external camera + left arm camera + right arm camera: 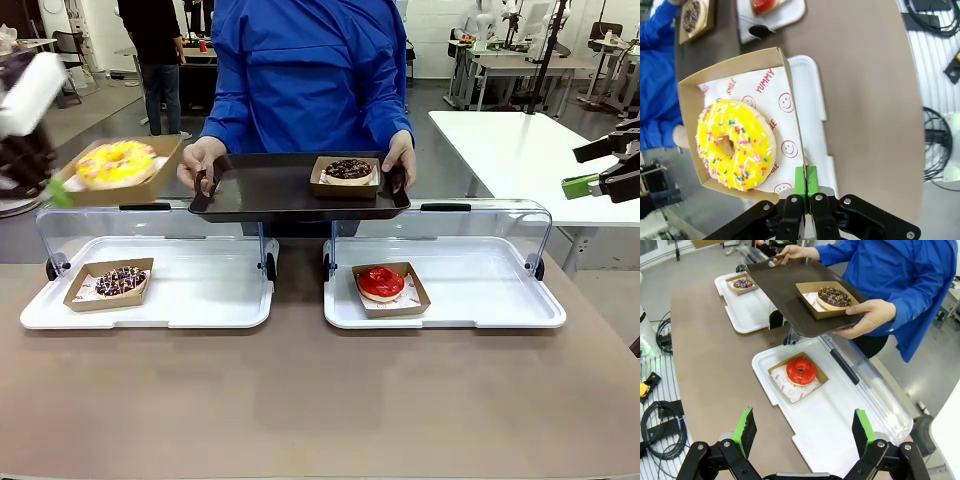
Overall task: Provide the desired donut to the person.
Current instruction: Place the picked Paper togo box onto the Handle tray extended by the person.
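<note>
The yellow sprinkled donut [735, 145] sits in a cardboard tray [690, 95] held aloft above the tabletop's far left corner, its rim clamped by the left gripper [805, 182]. The person [310, 70] holds a dark serving tray [270, 190] beyond the far edge. The right gripper [805, 432] hangs released, jaws wide apart.

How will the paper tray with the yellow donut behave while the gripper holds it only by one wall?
The left gripper pinches one thin wall of the cardboard tray, so that wall may flex and the tray sag. The yellow donut lies loose on printed paper; if tilted, it could probably slide. The load looks light, but its icing seems easy to smear.
</note>
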Motion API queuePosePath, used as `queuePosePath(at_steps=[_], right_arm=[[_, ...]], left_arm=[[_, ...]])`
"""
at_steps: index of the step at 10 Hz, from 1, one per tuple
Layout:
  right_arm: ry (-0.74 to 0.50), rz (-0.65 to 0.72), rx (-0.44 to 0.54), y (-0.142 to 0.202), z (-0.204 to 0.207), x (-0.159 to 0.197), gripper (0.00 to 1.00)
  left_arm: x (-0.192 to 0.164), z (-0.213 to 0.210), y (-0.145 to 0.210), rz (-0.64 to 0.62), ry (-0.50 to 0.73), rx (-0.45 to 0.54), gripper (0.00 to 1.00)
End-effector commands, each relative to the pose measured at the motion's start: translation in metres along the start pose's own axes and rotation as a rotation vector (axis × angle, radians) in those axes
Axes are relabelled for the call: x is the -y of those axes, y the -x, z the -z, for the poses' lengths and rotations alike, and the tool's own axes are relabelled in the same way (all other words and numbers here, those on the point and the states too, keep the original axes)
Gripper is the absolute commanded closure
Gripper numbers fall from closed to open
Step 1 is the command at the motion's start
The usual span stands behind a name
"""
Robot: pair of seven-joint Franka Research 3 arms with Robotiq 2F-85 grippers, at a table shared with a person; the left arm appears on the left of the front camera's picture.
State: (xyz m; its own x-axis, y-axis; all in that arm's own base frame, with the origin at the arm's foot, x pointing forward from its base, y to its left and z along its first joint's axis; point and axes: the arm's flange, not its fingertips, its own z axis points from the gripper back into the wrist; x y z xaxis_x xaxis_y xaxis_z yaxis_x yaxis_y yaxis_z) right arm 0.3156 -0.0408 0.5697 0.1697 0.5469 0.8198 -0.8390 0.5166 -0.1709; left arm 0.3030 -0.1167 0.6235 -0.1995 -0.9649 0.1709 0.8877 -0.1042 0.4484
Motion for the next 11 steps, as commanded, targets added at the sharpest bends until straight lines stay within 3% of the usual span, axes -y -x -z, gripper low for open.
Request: queuePosePath(at_steps=[1, 3, 6, 8, 11], right_arm=[[-0.007, 0.001, 0.013, 0.0, 0.001, 0.0, 0.0], [-0.007, 0.001, 0.013, 0.0, 0.001, 0.0, 0.0], [-0.007, 0.001, 0.013, 0.0, 0.001, 0.0, 0.0], [-0.007, 0.001, 0.013, 0.0, 0.001, 0.0, 0.0], [-0.007, 0.001, 0.013, 0.0, 0.001, 0.0, 0.0]], left_arm=[[-0.096, 0.03, -0.032, 0.06, 0.05, -0.122, 0.99], [-0.148, 0.081, -0.049, 0.067, 0.054, -0.141, 0.99], [-0.19, 0.159, -0.053, 0.038, 0.009, -0.155, 0.99], [-0.201, 0.189, -0.052, 0.035, 0.043, -0.083, 0.99], [-0.201, 0.205, -0.059, 0.016, 0.064, -0.056, 0.99]])
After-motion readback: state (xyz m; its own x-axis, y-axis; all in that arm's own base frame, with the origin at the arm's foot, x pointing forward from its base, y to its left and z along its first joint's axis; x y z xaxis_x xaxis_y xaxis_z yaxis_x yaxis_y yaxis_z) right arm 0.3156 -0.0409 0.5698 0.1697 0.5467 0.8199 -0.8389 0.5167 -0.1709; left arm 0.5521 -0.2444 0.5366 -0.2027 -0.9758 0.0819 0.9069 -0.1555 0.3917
